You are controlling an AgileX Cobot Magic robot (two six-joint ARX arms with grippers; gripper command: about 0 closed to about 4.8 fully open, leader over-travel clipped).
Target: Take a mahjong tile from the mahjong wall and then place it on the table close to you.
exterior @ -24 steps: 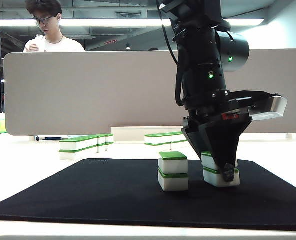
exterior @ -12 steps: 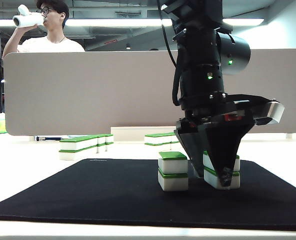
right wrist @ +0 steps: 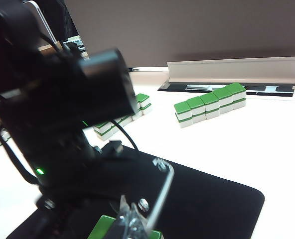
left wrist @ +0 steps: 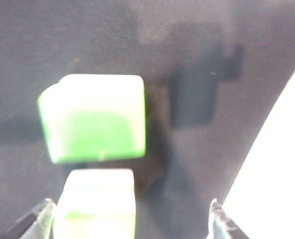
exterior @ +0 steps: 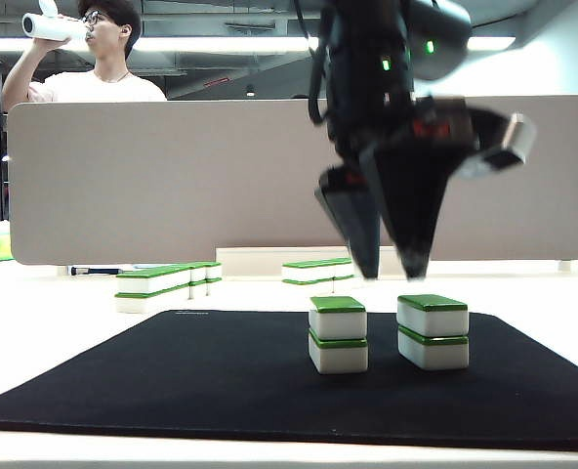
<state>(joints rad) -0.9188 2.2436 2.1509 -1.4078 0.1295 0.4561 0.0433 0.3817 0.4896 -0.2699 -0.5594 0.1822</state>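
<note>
On the black mat on the table, two two-high tile stacks stand side by side: the left stack and the right stack. The left gripper hangs just above them, jaws spread, holding nothing. Farther back lies the mahjong wall. The right gripper is shut, holding nothing.

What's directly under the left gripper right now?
The open left gripper hangs empty above the black mat, over the gap between two two-tile stacks: left stack and right stack. The tiles' faces are hidden.
</note>
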